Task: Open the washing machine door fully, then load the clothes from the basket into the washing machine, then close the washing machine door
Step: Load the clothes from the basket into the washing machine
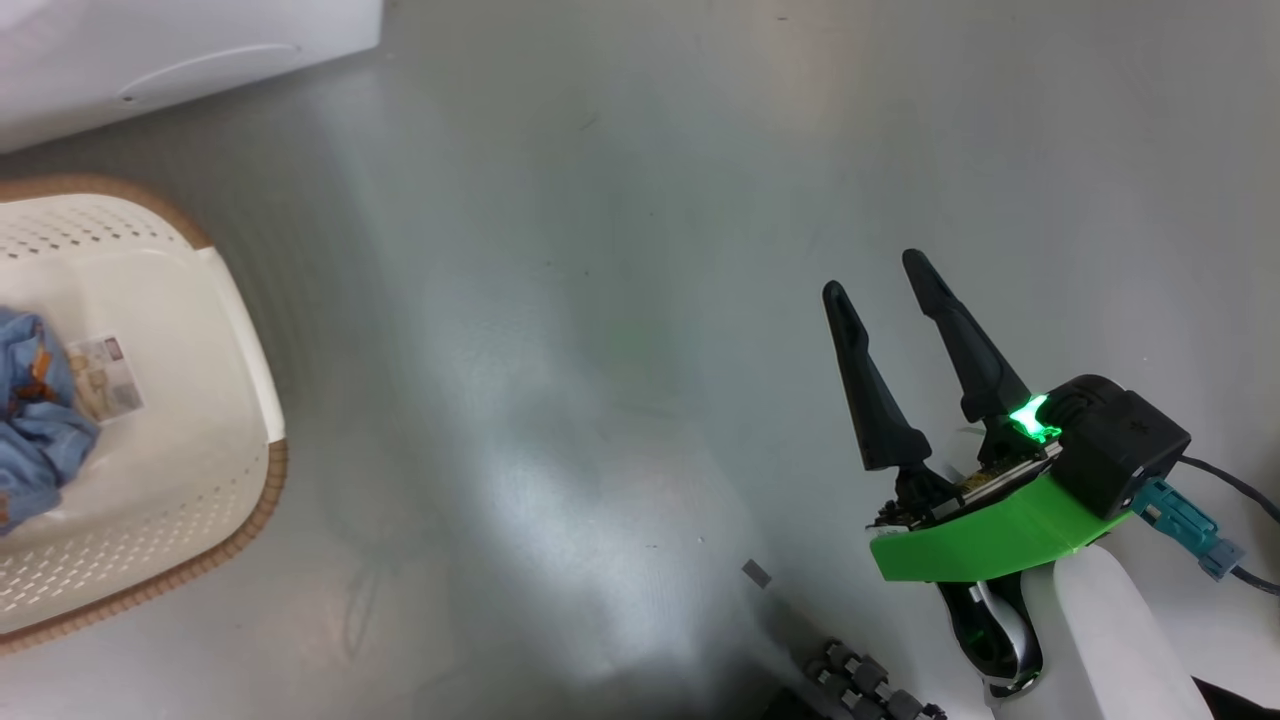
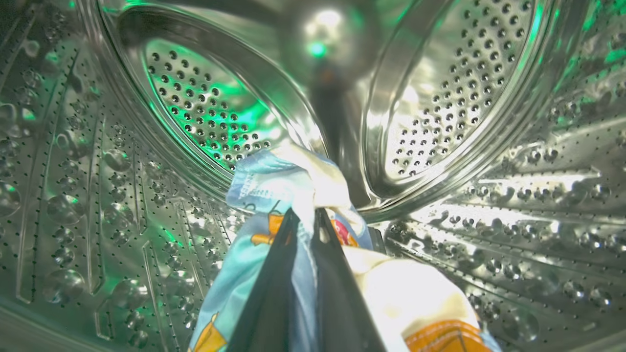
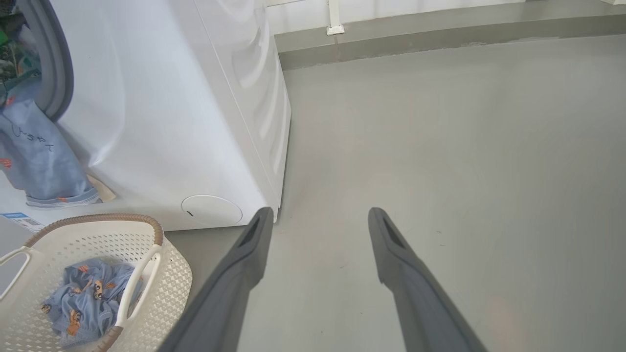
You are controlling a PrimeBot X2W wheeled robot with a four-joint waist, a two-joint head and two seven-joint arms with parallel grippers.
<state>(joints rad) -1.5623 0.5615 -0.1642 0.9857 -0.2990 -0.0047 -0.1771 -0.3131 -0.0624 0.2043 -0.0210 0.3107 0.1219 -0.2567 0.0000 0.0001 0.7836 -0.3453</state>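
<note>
- Left wrist view: inside a steel drum (image 2: 205, 102), shiny walls dotted with holes and streaked with green glints.
- Clamped in the left claw (image 2: 306, 213): a garment (image 2: 266, 188) of light blue cloth printed with orange-brown figures, with cream-white parts.
- Dark fingers (image 2: 274, 293) pressed together on the fabric, which is bunched just beyond the tips toward the drum's far wall and spills left and right nearer the wrist.
- Right wrist view: white washing machine (image 3: 161, 98) at far left, with a round flap (image 3: 211, 210) low on its front and a grey-blue rubber ring (image 3: 56, 63) at the opening.
- Hanging out of that opening and down the front: a blue cloth (image 3: 34, 146) with dark scribbled marks and a few orange spots, its lower hem near the far rim of the basket (image 3: 171, 274).
- Cannot tell whether it is one piece with the clamped garment.
- In the basket, cream-white, perforated and brown-rimmed: a crumpled bundle of clothes (image 3: 83, 298), blue with small orange-brown bears.
- Right claw (image 3: 320, 213): fingers spread wide apart, nothing between them, above bare grey floor (image 3: 440, 146).
- Basket and bundle of clothes at near left of the right claw, well apart from it.
- Washing machine farther off at left, also apart.
- Head view: basket at the left edge, with a label sticker (image 1: 105, 378) on its bottom just right of the bundle of clothes.
- Right claw at lower right, open floor between.
</note>
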